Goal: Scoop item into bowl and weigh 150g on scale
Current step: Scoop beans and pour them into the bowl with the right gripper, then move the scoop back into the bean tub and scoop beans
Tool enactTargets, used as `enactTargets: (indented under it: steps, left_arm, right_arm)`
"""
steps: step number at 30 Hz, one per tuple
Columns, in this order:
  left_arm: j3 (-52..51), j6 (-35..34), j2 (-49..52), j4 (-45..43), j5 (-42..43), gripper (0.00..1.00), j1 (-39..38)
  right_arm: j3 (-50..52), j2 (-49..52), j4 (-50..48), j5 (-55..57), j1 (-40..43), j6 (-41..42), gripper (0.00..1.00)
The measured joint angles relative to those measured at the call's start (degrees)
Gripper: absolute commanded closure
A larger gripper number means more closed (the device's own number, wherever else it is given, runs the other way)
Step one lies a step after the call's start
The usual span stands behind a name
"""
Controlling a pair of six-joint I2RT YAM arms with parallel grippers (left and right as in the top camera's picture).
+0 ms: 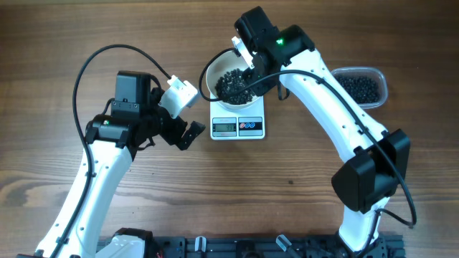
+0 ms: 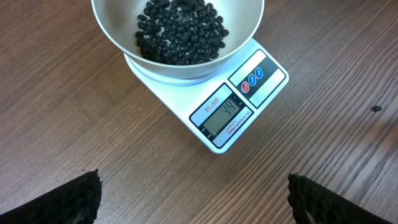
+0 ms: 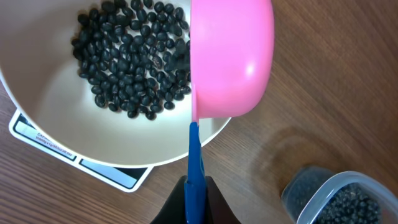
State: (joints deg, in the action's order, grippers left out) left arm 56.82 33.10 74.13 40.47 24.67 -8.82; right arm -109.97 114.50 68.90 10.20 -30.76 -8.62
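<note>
The white bowl [image 1: 213, 69] stands on the scale [image 1: 237, 127] and holds a heap of the black item [image 1: 233, 86]. My right gripper [image 3: 194, 199] is shut on the blue handle [image 3: 194, 155] of a pink scoop [image 3: 233, 62]. The scoop is tipped on its side over the bowl's [image 3: 37, 124] near rim, beside the beans [image 3: 124, 62]. My left gripper [image 2: 193, 199] stands wide open above bare table to the left of the scale [image 2: 236, 112], holding nothing. The scale's display is lit. In the overhead view the left gripper [image 1: 188, 115] is just left of the scale.
A clear plastic container [image 1: 362, 86] with more black beans sits on the table right of the scale, also showing in the right wrist view as the container [image 3: 339, 199]. One stray bean [image 2: 376, 109] lies on the wood beside the scale.
</note>
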Motion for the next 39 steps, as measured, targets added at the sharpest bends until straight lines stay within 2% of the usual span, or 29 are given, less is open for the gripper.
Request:
enactTargets:
  steps: [3, 8, 16, 20, 25, 28, 32, 39]
  left_arm:
    - [0.0, 0.02, 0.0, 0.0, 0.0, 0.0, 0.0]
    - [0.0, 0.02, 0.02, 0.02, 0.0, 0.0, 0.0]
    - [0.0, 0.02, 0.0, 0.0, 0.0, 0.0, 0.0]
    - [0.0, 0.02, 0.0, 0.02, 0.0, 0.0, 0.0]
    - [0.0, 0.02, 0.0, 0.0, 0.0, 0.0, 0.0]
    - [0.0, 0.02, 0.02, 0.0, 0.0, 0.0, 0.0]
    - [0.0, 0.02, 0.0, 0.02, 0.0, 0.0, 0.0]
    - [0.0, 0.02, 0.0, 0.0, 0.0, 0.0, 0.0]
  right_arm:
    - [0.0, 0.0, -1.77, -1.31, 0.22, -0.13, 0.96]
    - [-0.02, -0.35, -3.43, -10.23, 3.13, -0.42, 0.96]
    - [-0.02, -5.97, -3.34, -22.03, 15.21, 0.13, 0.96]
    - [-0.17, -10.84, -0.48, -25.51, 25.31, 0.55, 0.96]
    - [-0.42, -11.96, 5.35, -24.9, 35.04, 0.9, 0.96]
    - [-0.07, -11.98, 6.99, -23.32, 38.03, 0.83, 0.96]
    - [2.23, -11.98, 7.19, -21.09, 39.12, -0.59, 0.96]
    - [13.53, -11.98, 5.35, -15.63, 39.12, -3.8, 0.96]
